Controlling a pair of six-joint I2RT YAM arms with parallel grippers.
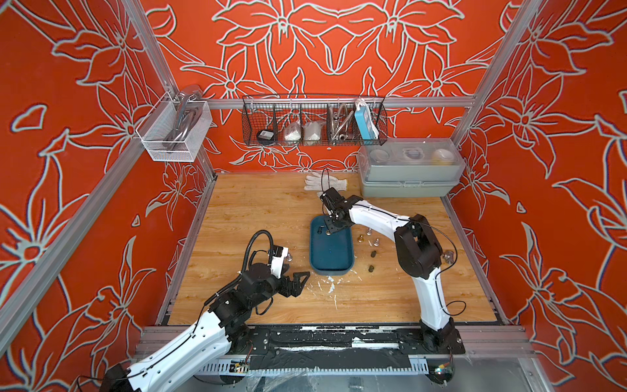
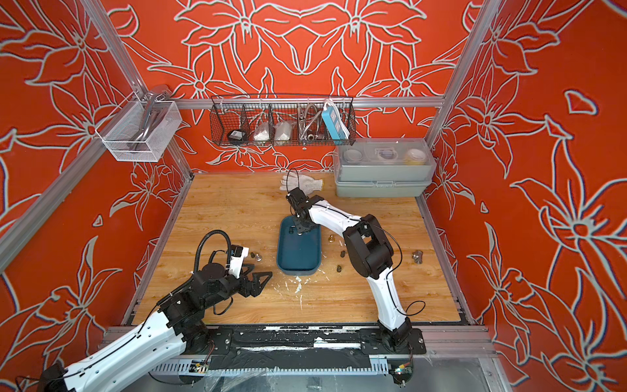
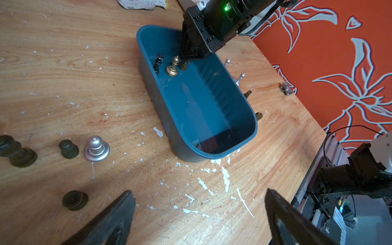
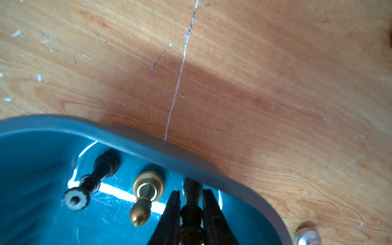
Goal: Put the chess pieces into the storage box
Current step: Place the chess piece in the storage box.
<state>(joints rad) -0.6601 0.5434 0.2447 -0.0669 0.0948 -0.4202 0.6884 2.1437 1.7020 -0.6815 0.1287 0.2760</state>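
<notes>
Now the right gripper (image 3: 186, 58) pinches a dark piece (image 4: 191, 188) low in the far end of the box (image 3: 165, 121), beside a gold piece (image 3: 172, 67) and a black piece (image 3: 158, 62), with release and a straight lift likely due next, the left gripper (image 3: 199, 191) wide open, loose pieces (image 1: 373, 254) on the table (image 1: 254, 210).

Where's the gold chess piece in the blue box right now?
In the left wrist view, the gold piece stands at the far end of the storage box, between a black piece and the right gripper.
</notes>
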